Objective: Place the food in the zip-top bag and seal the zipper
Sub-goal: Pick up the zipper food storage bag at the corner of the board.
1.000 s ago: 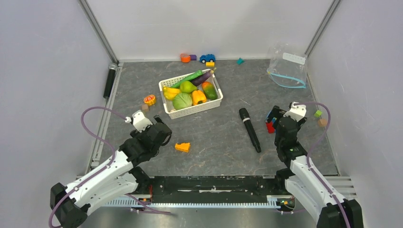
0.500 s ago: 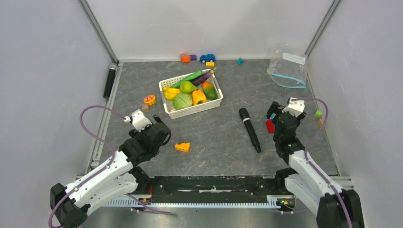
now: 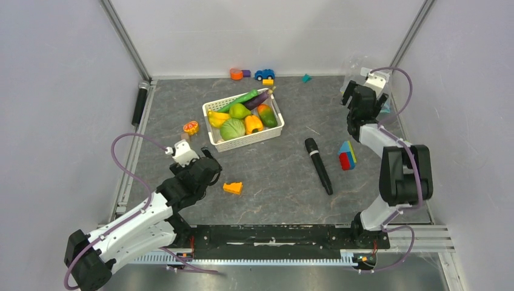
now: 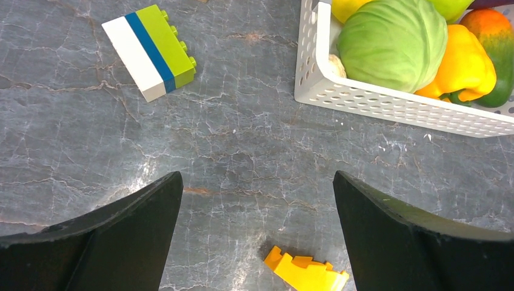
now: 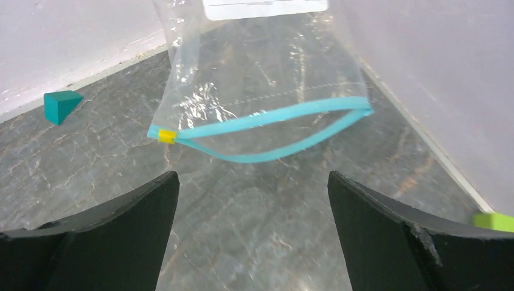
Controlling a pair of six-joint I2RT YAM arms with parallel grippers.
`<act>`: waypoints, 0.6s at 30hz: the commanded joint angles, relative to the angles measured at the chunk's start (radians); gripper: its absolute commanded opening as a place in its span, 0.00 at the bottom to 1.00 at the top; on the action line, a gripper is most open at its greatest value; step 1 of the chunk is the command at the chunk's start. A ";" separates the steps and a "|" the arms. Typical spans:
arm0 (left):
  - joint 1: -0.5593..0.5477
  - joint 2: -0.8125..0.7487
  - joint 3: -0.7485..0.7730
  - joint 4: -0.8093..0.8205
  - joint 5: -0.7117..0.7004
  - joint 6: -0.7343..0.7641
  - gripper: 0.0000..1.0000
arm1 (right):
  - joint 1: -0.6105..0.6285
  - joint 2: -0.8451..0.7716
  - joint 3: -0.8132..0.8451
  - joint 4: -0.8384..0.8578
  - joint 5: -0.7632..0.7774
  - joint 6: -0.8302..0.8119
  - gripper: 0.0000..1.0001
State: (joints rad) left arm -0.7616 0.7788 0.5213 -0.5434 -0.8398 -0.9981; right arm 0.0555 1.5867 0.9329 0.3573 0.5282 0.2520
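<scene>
A dark grey, marble-veined tabletop (image 3: 279, 176) forms the floor of the cell, boxed in by plain pale walls (image 3: 267, 30) at the back and on both sides, matt under soft, even light. Slanted aluminium posts (image 3: 125, 39) mark the back corners, and a slotted metal rail (image 3: 267, 261) runs along the near edge

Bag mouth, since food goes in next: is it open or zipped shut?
Open. In the right wrist view the bag has its two zipper strips bowed apart, joined only at their ends.
</scene>
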 commanded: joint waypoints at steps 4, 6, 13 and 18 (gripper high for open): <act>0.001 0.003 -0.015 0.105 -0.019 0.089 1.00 | -0.038 0.186 0.197 0.024 -0.146 0.130 0.99; 0.001 0.005 -0.019 0.111 -0.021 0.092 1.00 | -0.042 0.212 0.193 0.087 -0.179 0.176 0.98; 0.001 -0.007 -0.028 0.116 -0.027 0.108 1.00 | -0.045 0.306 0.214 0.200 -0.309 0.129 0.98; 0.001 -0.037 -0.038 0.109 -0.040 0.101 1.00 | -0.042 0.369 0.264 0.155 -0.296 -0.077 0.98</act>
State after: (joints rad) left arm -0.7612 0.7723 0.4999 -0.4629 -0.8349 -0.9222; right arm 0.0147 1.9179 1.1301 0.4778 0.2565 0.3325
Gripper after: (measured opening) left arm 0.994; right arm 0.985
